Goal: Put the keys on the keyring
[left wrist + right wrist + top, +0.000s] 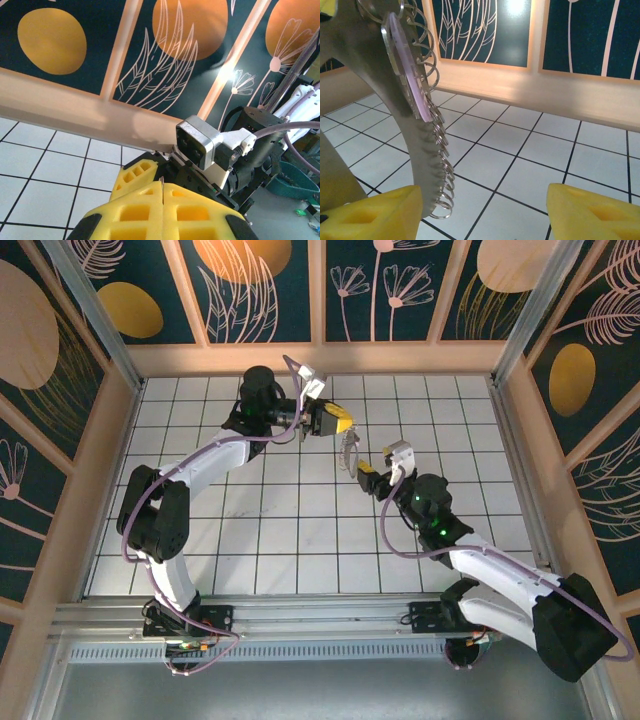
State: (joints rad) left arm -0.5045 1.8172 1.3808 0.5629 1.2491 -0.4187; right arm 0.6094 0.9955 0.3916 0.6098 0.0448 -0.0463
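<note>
My desk (270, 530) is white tile with dark grid lines. I see both arm bases (185, 618) at its near edge.

Brushed, matt silver metal keyring (420, 165) edged with shiny wire loops; smooth lilac plastic-looking key (405, 75); glossy floor tiles (540, 150).

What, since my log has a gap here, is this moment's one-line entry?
left hand: shut on keyring | right hand: open, beside keyring | key: lilac head against keyring, threading unclear
</note>
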